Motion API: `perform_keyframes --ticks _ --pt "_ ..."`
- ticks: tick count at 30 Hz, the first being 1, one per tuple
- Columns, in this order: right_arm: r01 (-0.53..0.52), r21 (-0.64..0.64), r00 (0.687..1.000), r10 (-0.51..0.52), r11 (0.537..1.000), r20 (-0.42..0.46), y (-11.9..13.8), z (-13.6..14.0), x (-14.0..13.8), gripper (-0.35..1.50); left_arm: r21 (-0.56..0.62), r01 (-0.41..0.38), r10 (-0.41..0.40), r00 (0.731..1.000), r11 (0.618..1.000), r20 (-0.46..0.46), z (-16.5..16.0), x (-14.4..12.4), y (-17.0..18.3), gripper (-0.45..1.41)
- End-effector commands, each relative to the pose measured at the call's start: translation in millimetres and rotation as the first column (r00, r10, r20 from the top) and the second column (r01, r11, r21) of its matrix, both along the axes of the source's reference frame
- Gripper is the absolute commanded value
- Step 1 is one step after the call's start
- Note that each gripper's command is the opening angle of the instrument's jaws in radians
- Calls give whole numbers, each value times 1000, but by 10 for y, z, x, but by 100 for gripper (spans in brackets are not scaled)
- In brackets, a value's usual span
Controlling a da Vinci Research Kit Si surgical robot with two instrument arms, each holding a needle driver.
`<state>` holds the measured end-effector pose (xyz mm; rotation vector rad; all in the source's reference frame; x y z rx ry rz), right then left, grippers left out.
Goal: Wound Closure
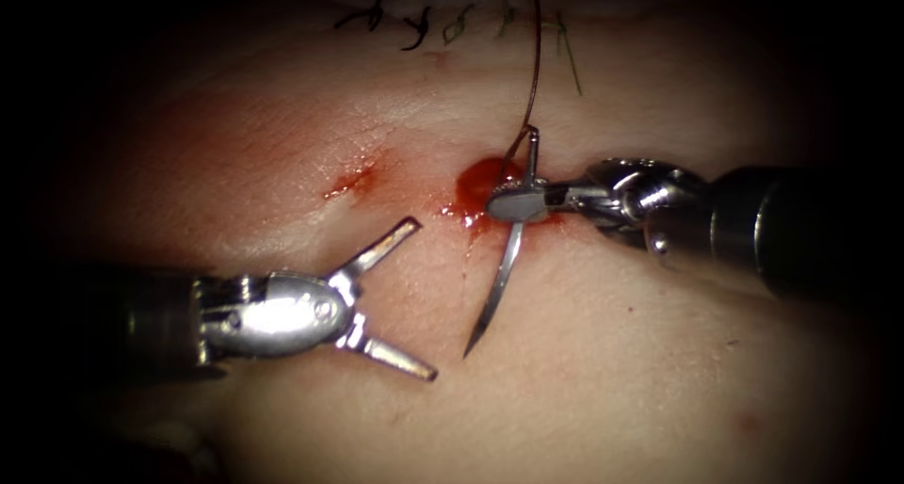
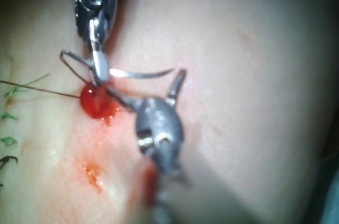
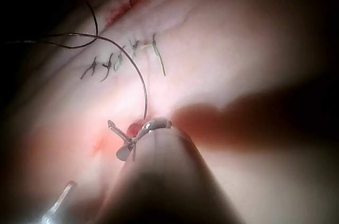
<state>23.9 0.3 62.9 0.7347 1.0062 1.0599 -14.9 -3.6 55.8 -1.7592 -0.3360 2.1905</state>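
Needle [image 1: 499,286] clamped near its thread end by right tool [image 1: 518,204], free of tissue [image 1: 659,371], tip down beside red fluid [image 1: 480,183]; thread [image 1: 535,60] trailing up. Left tool [image 1: 391,300] spread wide, empty, likely ready to receive.

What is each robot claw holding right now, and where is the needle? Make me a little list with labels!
Left gripper: open, holding nothing, above the tissue.
Right gripper: shut on the needle, gripping it nearer the thread end than the tip.
Needle: out of the tissue; its sharp tip points down toward the left gripper.
Thread: runs from the needle's back end up past the old stitches.
Red fluid: a pool beside the right gripper; a smaller smear to its left.
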Motion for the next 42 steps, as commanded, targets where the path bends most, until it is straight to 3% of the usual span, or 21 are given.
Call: perform_keyframes --ticks 1,2,3,6,15,20,25,31,42 --pt "3 -9 1000 -3 1000 6 -4 6 5 -35 11 -4 4 1000 1000 10 4 -1 -1 106" --pt "-3 -35 1000 4 999 19 -3 5 3 -35 16 -12 12 1000 1000 22 3 9 8 81" --pt "-3 -35 1000 4 999 19 -3 5 3 -35 16 -12 12 1000 1000 22 3 9 8 81" --pt "-14 -69 999 17 998 41 3 2 0 -35 16 -20 19 999 1000 28 8 19 17 56" --pt "-55 -206 993 76 977 91 32 -24 -7 -35 28 -69 71 995 997 -75 72 11 26 22" --pt "-43 -241 991 72 969 111 44 -36 -10 -35 50 -97 103 988 994 -112 116 -5 28 14" --pt "38 -290 988 8 956 155 41 -32 -10 -35 61 -124 132 980 990 -151 163 -23 36 2" --pt "64 -342 986 -8 937 164 42 -27 -11 -35 57 -138 146 974 989 -172 187 -36 45 -1" --pt "128 -438 973 -26 890 231 42 -20 -11 -35 76 -144 156 969 987 -194 190 -60 71 -1"
